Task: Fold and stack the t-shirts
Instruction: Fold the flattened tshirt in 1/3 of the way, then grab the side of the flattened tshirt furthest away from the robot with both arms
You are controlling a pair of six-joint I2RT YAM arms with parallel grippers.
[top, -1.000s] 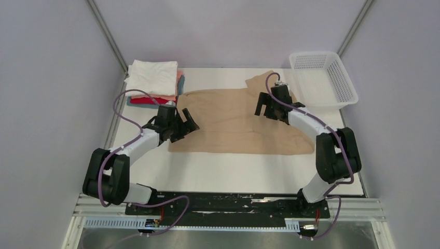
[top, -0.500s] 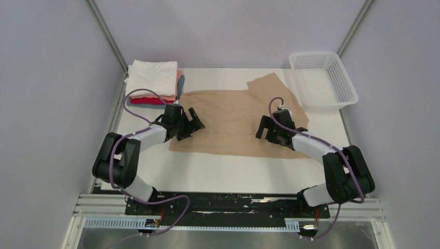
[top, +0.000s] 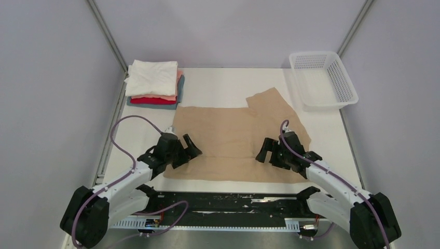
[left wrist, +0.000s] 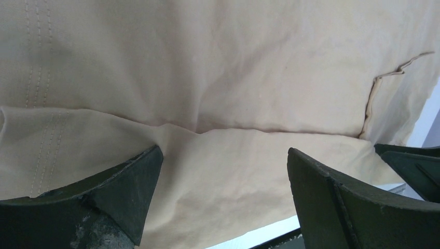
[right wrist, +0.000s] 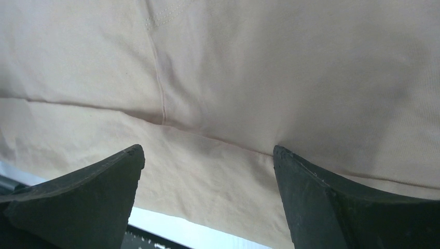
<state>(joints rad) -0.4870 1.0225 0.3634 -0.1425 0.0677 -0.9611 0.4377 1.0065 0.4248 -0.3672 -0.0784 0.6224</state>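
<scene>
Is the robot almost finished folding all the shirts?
Partly. Done: the stack of folded t-shirts sits far left, white on top. In hand: the open left end effector and right end effector press down on the near part of the tan t-shirt, gripping nothing. Left: folding that spread-out shirt and stacking it.

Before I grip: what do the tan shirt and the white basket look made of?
Tan t-shirt: seemingly soft cloth, perhaps cotton, matte; it lies limp with shallow creases, and the left wrist view shows rows of stitching. White basket: seemingly rigid moulded plastic, faintly glossy; regular open mesh walls under a solid rim.
</scene>
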